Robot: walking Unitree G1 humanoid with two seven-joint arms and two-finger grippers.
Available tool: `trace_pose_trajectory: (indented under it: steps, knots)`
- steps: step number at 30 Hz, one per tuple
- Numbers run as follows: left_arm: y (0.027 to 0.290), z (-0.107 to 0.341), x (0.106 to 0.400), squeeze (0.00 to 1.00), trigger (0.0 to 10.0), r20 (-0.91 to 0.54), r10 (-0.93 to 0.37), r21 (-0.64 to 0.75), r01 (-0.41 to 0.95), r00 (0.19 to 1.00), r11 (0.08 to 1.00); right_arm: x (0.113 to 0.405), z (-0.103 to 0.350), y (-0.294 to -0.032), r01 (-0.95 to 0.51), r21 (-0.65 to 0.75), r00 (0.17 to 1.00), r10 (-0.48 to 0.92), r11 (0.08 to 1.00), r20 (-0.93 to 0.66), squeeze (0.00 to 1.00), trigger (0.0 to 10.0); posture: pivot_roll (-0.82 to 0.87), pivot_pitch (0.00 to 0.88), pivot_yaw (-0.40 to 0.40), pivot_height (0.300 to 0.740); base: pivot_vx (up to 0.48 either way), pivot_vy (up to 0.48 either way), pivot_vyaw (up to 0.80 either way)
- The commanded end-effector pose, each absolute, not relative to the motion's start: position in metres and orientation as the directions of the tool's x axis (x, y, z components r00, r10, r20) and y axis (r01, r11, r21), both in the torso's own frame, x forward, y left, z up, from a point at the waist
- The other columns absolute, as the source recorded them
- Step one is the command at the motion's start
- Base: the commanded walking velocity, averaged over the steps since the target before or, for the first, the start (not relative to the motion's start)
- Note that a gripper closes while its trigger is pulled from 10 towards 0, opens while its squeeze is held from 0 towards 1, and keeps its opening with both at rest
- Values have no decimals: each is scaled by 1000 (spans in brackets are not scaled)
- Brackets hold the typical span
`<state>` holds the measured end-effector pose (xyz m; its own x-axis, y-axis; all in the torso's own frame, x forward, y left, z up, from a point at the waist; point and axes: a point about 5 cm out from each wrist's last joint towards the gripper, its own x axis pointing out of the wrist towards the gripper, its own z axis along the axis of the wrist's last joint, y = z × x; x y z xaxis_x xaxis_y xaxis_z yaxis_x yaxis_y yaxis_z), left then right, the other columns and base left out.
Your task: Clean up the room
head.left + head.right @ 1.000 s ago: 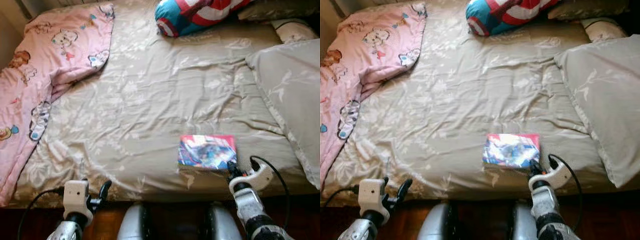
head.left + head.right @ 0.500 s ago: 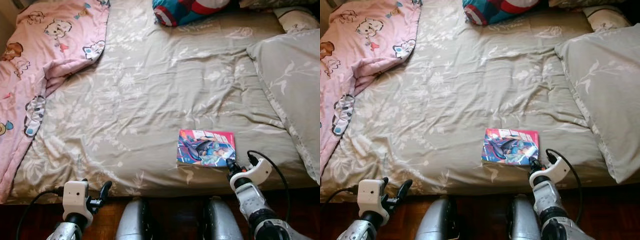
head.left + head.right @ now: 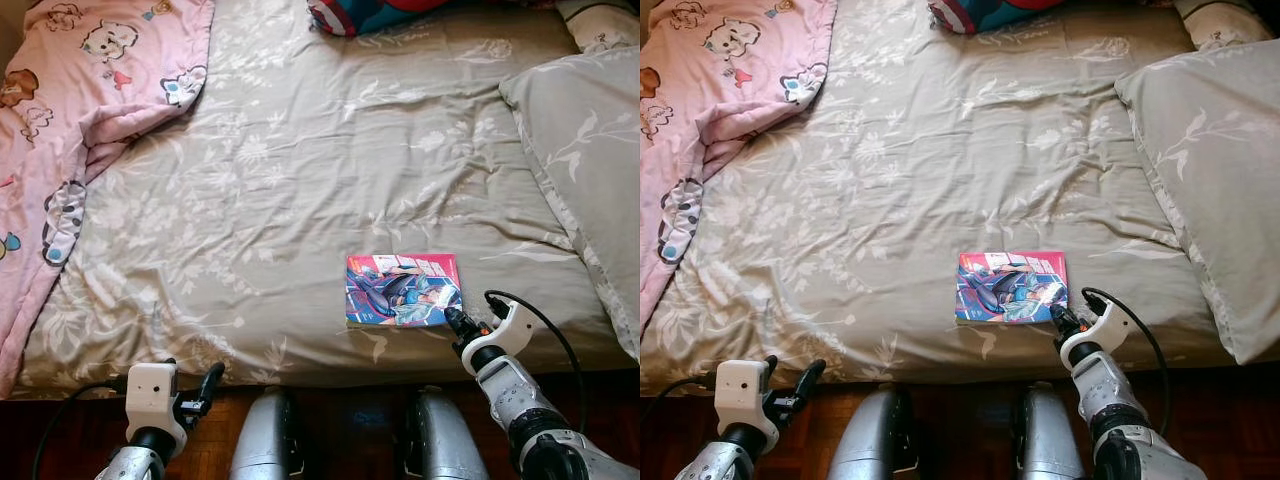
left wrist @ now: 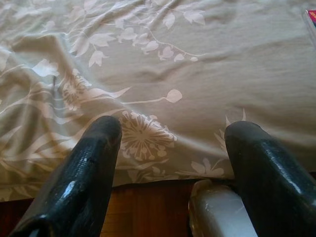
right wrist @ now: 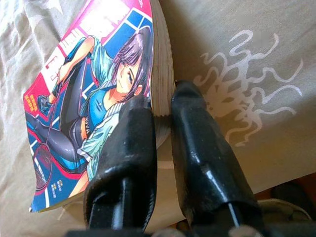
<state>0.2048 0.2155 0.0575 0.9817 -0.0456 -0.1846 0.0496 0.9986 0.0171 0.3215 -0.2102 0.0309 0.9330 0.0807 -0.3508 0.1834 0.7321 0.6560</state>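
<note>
pink-and-blue comic book [image 3: 402, 290] lies flat on the bed [image 3: 300, 180], its near corner touched by the right gripper's [image 5: 160, 106] nearly closed jaws. the left gripper [image 4: 170, 136] hangs spread wide, holding nothing.

Bed [image 3: 300, 180] with beige floral cover bears: pink cartoon-print quilt [image 3: 70, 110] upper left, grey-beige pillow [image 3: 590, 160] right, colourful manga book [image 3: 402, 290] lower centre.

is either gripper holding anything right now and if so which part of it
The right gripper only touches the comic book at its near right corner, one finger on the cover and one beside the page edge. The left gripper is open and holds nothing.
</note>
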Motion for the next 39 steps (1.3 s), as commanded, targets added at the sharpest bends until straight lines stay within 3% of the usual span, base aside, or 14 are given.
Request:
trace_pose_trajectory:
  steps: [1, 9, 10, 11, 12, 13, 14, 27, 34, 39]
  knots:
    - [218, 51, 197, 0, 10000, -229, -30, 21, 35, 973, 999, 312, 18, -207, 203, 627, 905, 100, 752, -413, 1000, 10000, 116, 370, 121, 637, 0, 0, 0]
    - [216, 49, 198, 0, 10000, -229, -30, 15, 34, 973, 999, 314, 20, -212, 228, 550, 902, 38, 803, -430, 984, 10000, 112, 367, 116, 637, 0, 0, 0]
    - [216, 49, 198, 0, 10000, -229, -29, 14, 33, 973, 999, 315, 22, -215, 242, 535, 904, 12, 809, -427, 824, 10000, 109, 366, 115, 637, 0, 0, 0]
    - [216, 49, 198, 0, 10000, -229, -28, 14, 32, 973, 999, 316, 25, -221, 272, 525, 908, -34, 806, -418, 290, 10000, 110, 364, 114, 637, 0, 0, 0]
    - [216, 49, 198, 0, 10000, -229, -28, 13, 32, 973, 999, 316, 26, -224, 287, 526, 908, -52, 800, -415, 290, 10000, 110, 364, 114, 637, 0, 0, 0]
    - [216, 49, 198, 0, 10000, -229, -28, 13, 31, 973, 999, 316, 27, -226, 298, 527, 908, -67, 796, -413, 27, 10000, 110, 364, 114, 637, 0, 0, 0]
    - [215, 47, 199, 0, 10000, -230, -27, 12, 31, 973, 999, 317, 29, -230, 320, 513, 907, -101, 797, -408, 0, 10000, 103, 357, 111, 637, 0, 0, 0]
    - [210, 41, 213, 0, 10000, -219, -17, -4, 17, 976, 1000, 313, 28, -230, 314, 464, 923, -152, 828, -353, 0, 10000, 72, 286, 77, 637, 0, 0, 0]
    - [210, 31, 227, 0, 10000, -224, 14, -33, -22, 974, 999, 310, 36, -213, 88, 159, 978, -55, 983, -200, 0, 10000, 20, 220, 50, 637, 0, 0, 0]
    - [209, 22, 233, 0, 10000, -235, 27, -49, -39, 972, 998, 298, 31, -208, 55, 143, 987, -32, 988, -159, 0, 10000, -18, 168, 29, 637, 0, 0, 0]
